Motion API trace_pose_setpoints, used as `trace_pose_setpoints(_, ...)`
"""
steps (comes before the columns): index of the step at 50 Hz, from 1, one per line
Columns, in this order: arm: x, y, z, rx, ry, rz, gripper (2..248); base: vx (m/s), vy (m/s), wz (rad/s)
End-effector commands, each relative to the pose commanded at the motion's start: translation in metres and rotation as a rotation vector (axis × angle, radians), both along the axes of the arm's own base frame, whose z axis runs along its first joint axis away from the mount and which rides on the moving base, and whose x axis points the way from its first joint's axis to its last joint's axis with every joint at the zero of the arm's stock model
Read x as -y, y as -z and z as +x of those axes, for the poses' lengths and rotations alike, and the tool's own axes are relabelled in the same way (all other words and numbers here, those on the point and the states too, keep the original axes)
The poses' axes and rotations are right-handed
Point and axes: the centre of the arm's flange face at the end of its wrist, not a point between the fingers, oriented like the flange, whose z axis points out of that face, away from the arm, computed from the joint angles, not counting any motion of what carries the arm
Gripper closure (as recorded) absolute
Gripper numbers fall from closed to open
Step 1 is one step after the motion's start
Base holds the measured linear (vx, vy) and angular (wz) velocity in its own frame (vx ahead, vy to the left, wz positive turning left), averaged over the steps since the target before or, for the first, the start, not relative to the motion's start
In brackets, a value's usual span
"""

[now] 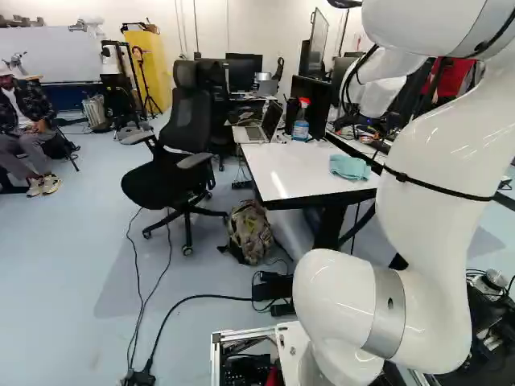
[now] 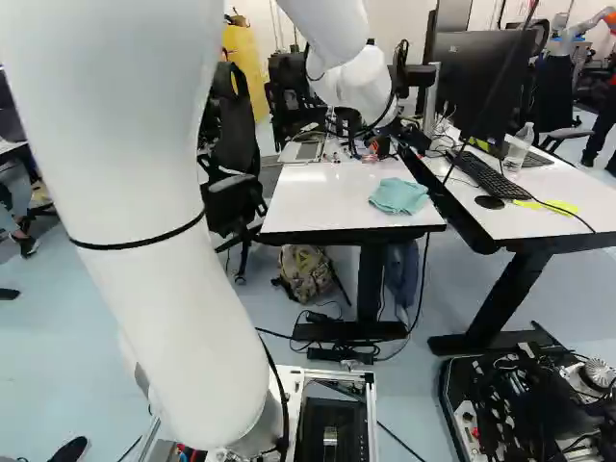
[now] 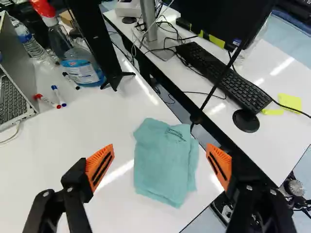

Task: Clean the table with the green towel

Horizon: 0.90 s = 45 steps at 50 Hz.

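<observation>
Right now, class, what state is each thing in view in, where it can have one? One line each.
Green towel: folded, lying on the white table
Hand: open, holding nothing
Laptop: open
Spray bottle: upright
Red-capped marker: lying on its side
Office chair: upright, unoccupied
Backpack: resting on the floor
Keyboard: lying on the neighbouring desk
</observation>
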Motion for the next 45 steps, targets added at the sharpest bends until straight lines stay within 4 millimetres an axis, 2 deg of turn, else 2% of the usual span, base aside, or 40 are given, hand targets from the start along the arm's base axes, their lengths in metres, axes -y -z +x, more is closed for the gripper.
trace_pose_setpoints(18, -0.024, -0.002, -0.029, -0.004, -0.013, 0.002, 3, 0.000, 0.000, 0.000)
trace_pose_setpoints(45, -0.071, -0.001, -0.053, -0.006, -0.074, 0.003, 3, 0.000, 0.000, 0.000)
